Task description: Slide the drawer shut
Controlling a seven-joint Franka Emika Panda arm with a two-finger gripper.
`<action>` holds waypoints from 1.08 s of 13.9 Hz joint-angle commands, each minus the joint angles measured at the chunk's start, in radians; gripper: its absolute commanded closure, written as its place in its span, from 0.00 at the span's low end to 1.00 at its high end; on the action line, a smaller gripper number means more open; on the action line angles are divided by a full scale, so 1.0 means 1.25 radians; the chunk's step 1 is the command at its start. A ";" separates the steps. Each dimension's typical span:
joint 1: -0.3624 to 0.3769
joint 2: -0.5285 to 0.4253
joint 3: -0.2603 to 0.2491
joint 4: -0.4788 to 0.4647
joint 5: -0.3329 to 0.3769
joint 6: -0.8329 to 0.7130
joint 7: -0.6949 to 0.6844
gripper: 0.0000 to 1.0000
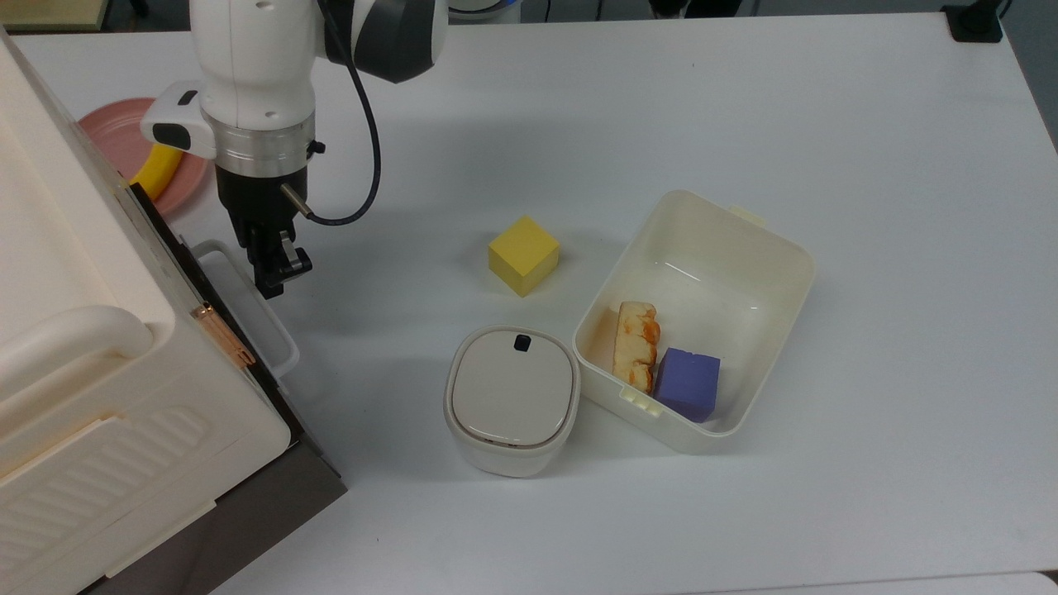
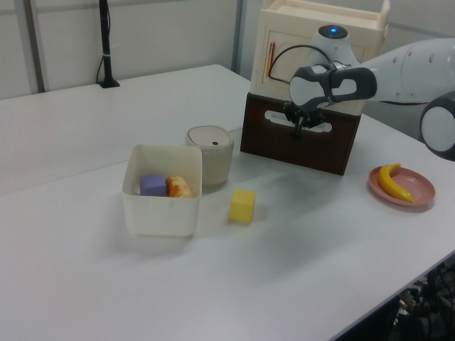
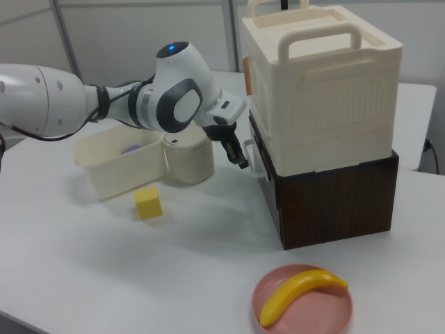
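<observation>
The drawer [image 2: 313,147] sits pushed into its dark brown cabinet, its front panel flush with the case. In the top view the drawer front [image 1: 169,240] is a thin dark strip under the white box. Its white loop handle [image 1: 277,343] sticks out toward the table. My gripper [image 1: 275,273] points down, shut with nothing held, and its tips rest against the outer side of the handle. From the side, the gripper [image 2: 298,126] is at the middle of the drawer front. In the right view the gripper [image 3: 240,161] touches the handle [image 3: 252,154].
A large cream storage box [image 1: 74,330] sits on the cabinet. A yellow cube [image 1: 523,254], a lidded white canister [image 1: 512,397] and a cream bin [image 1: 793,248] holding bread and a purple block stand to the top view's right. A banana lies on a pink plate [image 1: 116,132].
</observation>
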State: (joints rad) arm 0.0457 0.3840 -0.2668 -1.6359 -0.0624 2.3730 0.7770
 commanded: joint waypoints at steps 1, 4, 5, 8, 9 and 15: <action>0.010 -0.029 -0.004 -0.001 -0.048 0.006 -0.043 0.86; 0.033 -0.087 0.007 -0.028 -0.040 -0.089 -0.210 0.75; 0.047 -0.106 0.008 -0.028 -0.036 -0.138 -0.248 0.75; 0.064 -0.178 0.072 -0.035 -0.018 -0.310 -0.370 0.64; 0.067 -0.194 0.089 -0.035 -0.007 -0.353 -0.416 0.60; 0.062 -0.248 0.150 -0.028 0.044 -0.456 -0.650 0.00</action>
State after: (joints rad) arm 0.1289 0.1081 -0.0836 -1.6359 -0.0245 1.8121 0.0641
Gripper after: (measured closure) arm 0.194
